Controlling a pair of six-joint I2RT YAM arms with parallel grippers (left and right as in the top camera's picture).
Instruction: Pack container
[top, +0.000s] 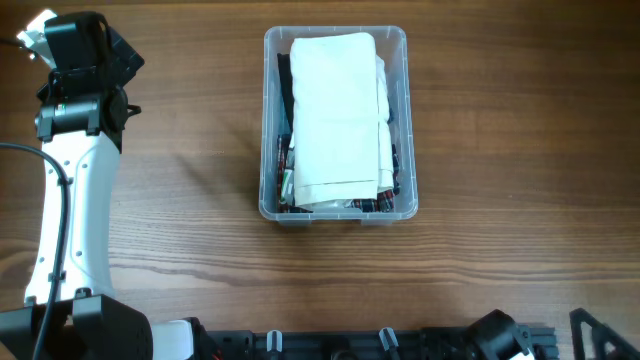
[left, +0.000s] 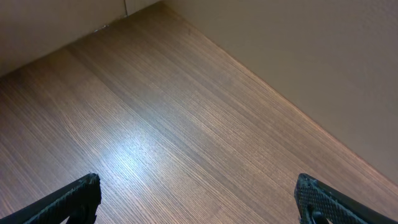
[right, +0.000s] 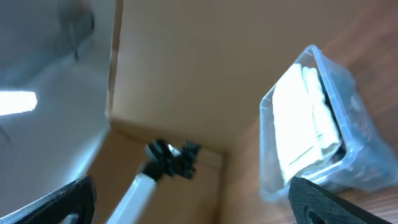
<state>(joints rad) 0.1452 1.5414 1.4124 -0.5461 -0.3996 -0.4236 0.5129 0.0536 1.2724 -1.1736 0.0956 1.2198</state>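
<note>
A: While looking down from overhead, starting with the wooden table (top: 500, 150), filling the whole view?
B: Filling it, yes. Next, the left arm (top: 65, 210), white, stretching along the left side, well apart from everything else.
A: And the container (top: 267, 120)?
B: Sitting upright near the table's middle, toward the far edge. Carrying a folded white cloth (top: 335, 110) on top, covering most of the opening, with dark small items (top: 285, 185) peeking out along the sides and near end, too small for telling apart.
A: Checking the left gripper (left: 198, 186)?
B: Hovering over bare wood beside a beige wall (left: 311, 50), with jaws spreading wide, gripping nothing.
A: And the right gripper (right: 189, 199)?
B: Gaping wide too, clutching nothing, tilting upward, well apart from the container.
</note>
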